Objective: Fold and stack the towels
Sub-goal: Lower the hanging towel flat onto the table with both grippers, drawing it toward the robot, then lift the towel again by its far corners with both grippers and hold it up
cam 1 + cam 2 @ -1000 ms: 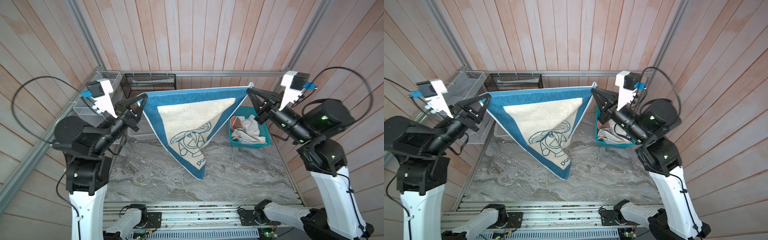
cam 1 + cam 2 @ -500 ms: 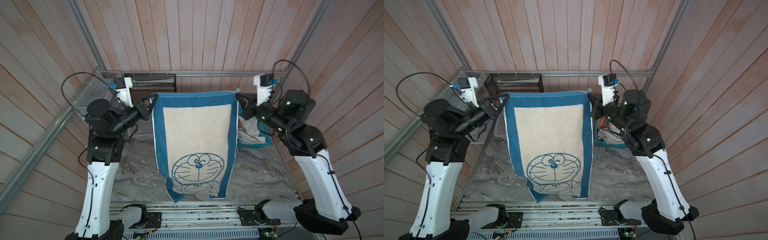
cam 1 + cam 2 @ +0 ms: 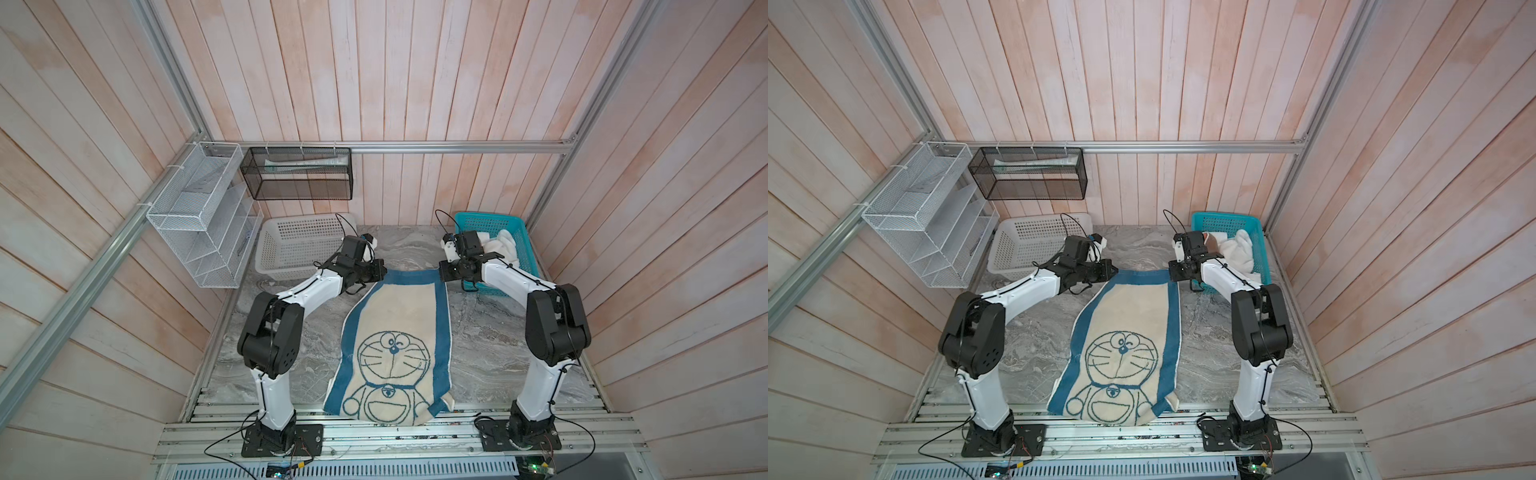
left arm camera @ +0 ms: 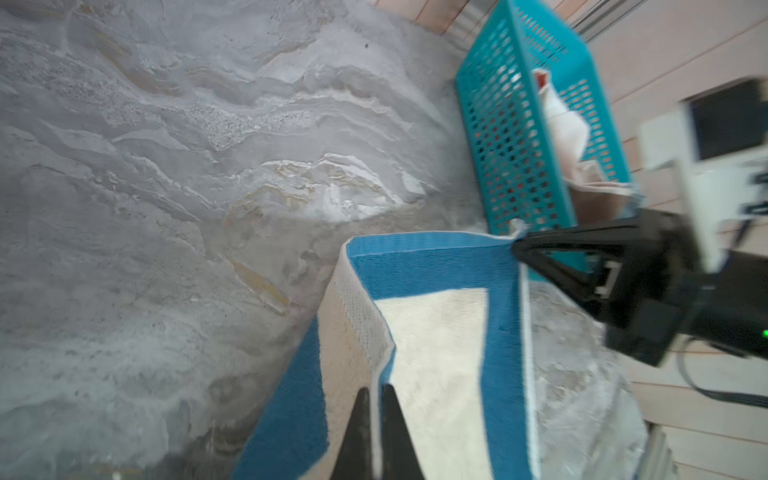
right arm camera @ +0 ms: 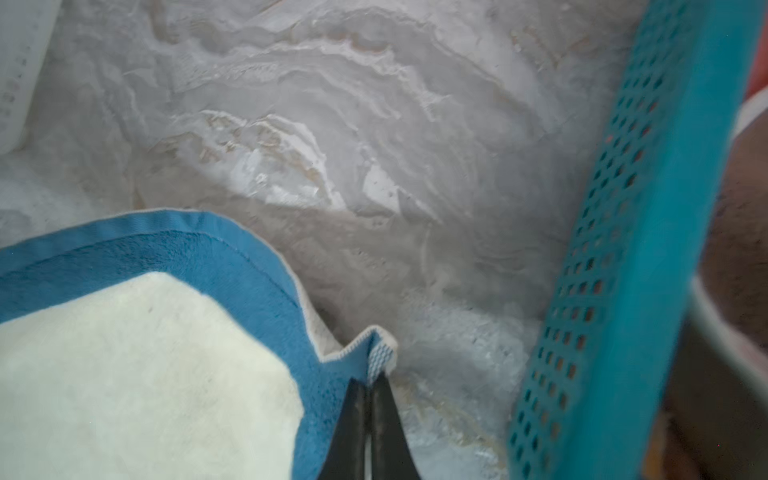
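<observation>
"Both arms had come down since the moment before. The blue towel (image 3: pixel 397 332), which had hung upright between them, now lay stretched out on the marble table (image 3: pixel 490 345)."

"Where exactly did it lie?"

"Lengthwise down the middle, cartoon side up. Its near end reached past the table's front edge onto the metal rails. Its far end was held a little off the marble by its two corners."

"And the claws?"

"The left gripper (image 3: pixel 381 272) was pinched tight on the far left corner — in the left wrist view its fingers (image 4: pixel 395 428) clamped the cream hem between them. The right gripper (image 3: pixel 443 275) was squeezed onto the far right corner in the same way, with only a small tuft of hem showing past its fingers (image 5: pixel 386 415)."

"Anything close by?"

"The teal basket (image 3: pixel 490 218) stood just beside the right gripper, with a white towel (image 3: pixel 505 245) bunched inside. The white basket (image 3: pixel 291 249) sat behind the left gripper, apart from the blue towel."
</observation>
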